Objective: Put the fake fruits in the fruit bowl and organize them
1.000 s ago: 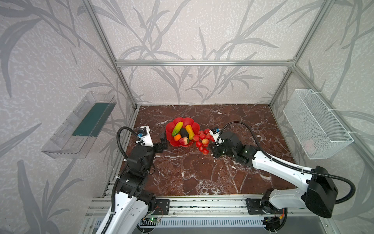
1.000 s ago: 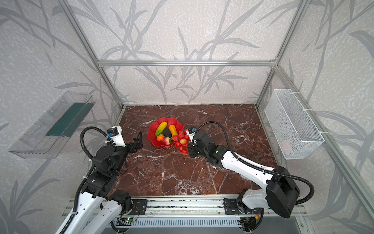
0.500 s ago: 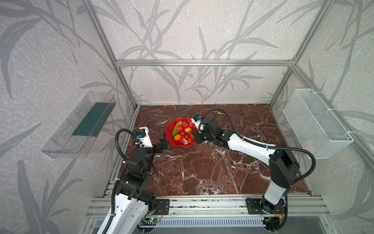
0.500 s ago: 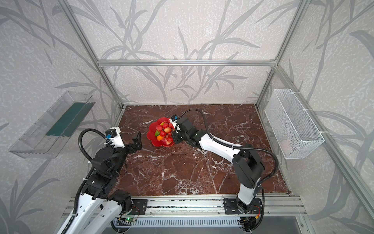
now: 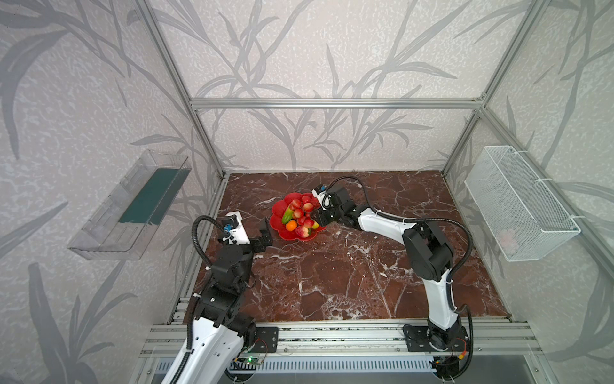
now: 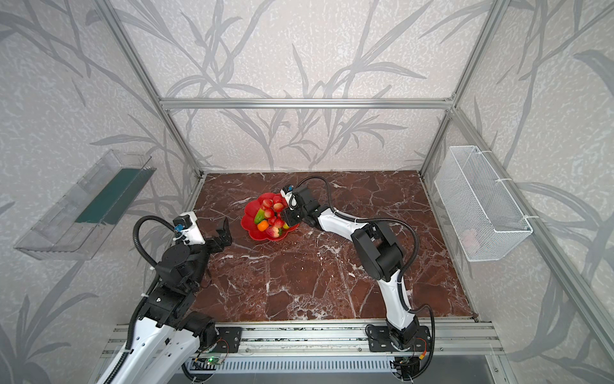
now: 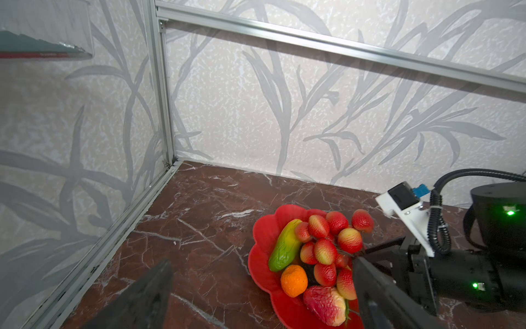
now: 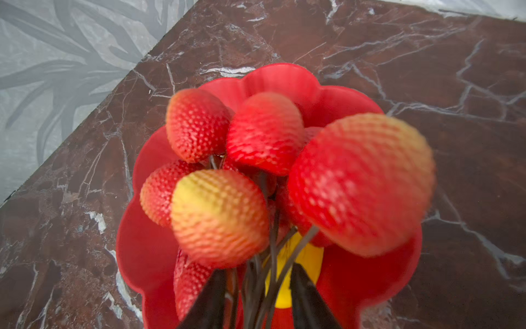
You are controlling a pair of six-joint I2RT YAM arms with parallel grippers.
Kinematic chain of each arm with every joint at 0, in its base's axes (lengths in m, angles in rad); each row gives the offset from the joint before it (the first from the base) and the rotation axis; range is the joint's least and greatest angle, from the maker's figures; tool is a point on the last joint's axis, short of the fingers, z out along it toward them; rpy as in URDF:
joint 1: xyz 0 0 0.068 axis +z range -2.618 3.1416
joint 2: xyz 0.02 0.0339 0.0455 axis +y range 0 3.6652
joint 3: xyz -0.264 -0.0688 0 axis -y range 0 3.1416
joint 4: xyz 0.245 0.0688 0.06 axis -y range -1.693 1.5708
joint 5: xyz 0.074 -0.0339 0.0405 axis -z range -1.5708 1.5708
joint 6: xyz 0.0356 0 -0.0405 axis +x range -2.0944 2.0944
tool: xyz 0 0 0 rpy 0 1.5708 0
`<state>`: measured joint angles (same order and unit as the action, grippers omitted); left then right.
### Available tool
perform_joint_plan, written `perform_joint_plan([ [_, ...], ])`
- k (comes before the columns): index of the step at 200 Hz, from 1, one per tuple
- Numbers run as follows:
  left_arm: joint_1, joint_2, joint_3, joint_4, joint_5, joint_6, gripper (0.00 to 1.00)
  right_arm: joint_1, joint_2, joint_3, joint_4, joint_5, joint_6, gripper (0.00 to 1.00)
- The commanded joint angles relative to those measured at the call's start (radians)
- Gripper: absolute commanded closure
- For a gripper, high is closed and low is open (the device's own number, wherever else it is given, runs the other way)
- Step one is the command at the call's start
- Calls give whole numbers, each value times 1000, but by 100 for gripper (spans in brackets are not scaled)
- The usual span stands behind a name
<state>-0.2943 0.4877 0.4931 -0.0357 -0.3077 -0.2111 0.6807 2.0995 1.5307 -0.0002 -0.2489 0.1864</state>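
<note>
**A:** Two top views: what shows?
**B:** In both top views, the red fruit bowl (image 5: 281,234) sits on the marble surface (image 5: 349,272) with fake fruits (image 5: 291,226) piled inside. The right pincer (image 5: 315,222) is over its rim.
**A:** Left wrist?
**B:** Beside the bowl, the left pincer (image 7: 262,263) gapes, released and empty.
**A:** Right wrist?
**B:** Tips parted, loose around the stems of the berry bunch (image 8: 219,216).

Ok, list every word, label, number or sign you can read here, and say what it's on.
None: no legible text in any view.
Red bowl: no writing shows; fruit covers its centre.
Strawberries: no sticker or label.
Right arm: two green lights, no lettering readable.
Clear bin and wire basket: no labels visible.
</note>
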Motion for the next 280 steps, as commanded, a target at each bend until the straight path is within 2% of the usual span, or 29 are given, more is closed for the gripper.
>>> perform_joint_plan([
  [1, -2, 0, -44, 81, -81, 9, 2, -8, -35, -7, 32, -35, 9, 48],
  [15, -2, 10, -79, 129, -122, 28, 2, -18, -72, -34, 26, -34, 15, 36],
  [29, -2, 31, -116, 186, -151, 62, 2, -31, -135, -94, 44, -25, 20, 12],
  [32, -2, 36, -124, 202, -157, 70, 2, -34, -158, -119, 55, -19, 19, 3],
  [35, -2, 44, -134, 218, -164, 78, 2, -36, -172, -131, 61, -16, 17, 0],
  [62, 8, 178, -209, 386, -213, 162, 2, -67, -383, -356, 134, 51, 2, 1],
  [86, 46, 327, -235, 491, -209, 218, 1, -101, -647, -582, 173, 154, -55, 1],
  [126, 195, 547, -275, 717, -44, 182, 0, -257, -1048, -908, 159, 315, -98, 1],
  [146, 237, 700, -276, 840, 17, 197, 1, -340, -1139, -1015, 175, 369, -169, 1],
  [171, 262, 844, -250, 1002, 21, 213, 1, -424, -1105, -1139, 351, 424, -224, 1],
  [183, 273, 869, -197, 918, 22, 179, 1, -444, -1070, -1189, 456, 462, -253, 1],
  [192, 289, 892, -171, 876, 79, 155, 1, -465, -1041, -1226, 550, 461, -271, 1],
  [215, 291, 1124, -190, 1204, 23, 169, 1, -518, -935, -1281, 785, 396, -274, 1],
  [223, 293, 1060, -168, 1034, 18, 134, 1, -522, -877, -1279, 850, 390, -292, 1],
  [232, 295, 1012, -116, 875, -45, 87, 1, -524, -799, -1274, 935, 378, -309, 1],
  [237, 294, 1027, -115, 899, -62, 98, 1, -526, -757, -1273, 981, 367, -313, 1],
  [252, 290, 1097, -149, 1080, -14, 157, 1, -532, -635, -1268, 1095, 326, -307, 1],
  [269, 288, 1064, -132, 985, 64, 166, 1, -532, -526, -1267, 1187, 304, -313, 1],
  [280, 290, 1086, -125, 1009, 73, 174, 1, -532, -476, -1275, 1259, 314, -314, 1],
])
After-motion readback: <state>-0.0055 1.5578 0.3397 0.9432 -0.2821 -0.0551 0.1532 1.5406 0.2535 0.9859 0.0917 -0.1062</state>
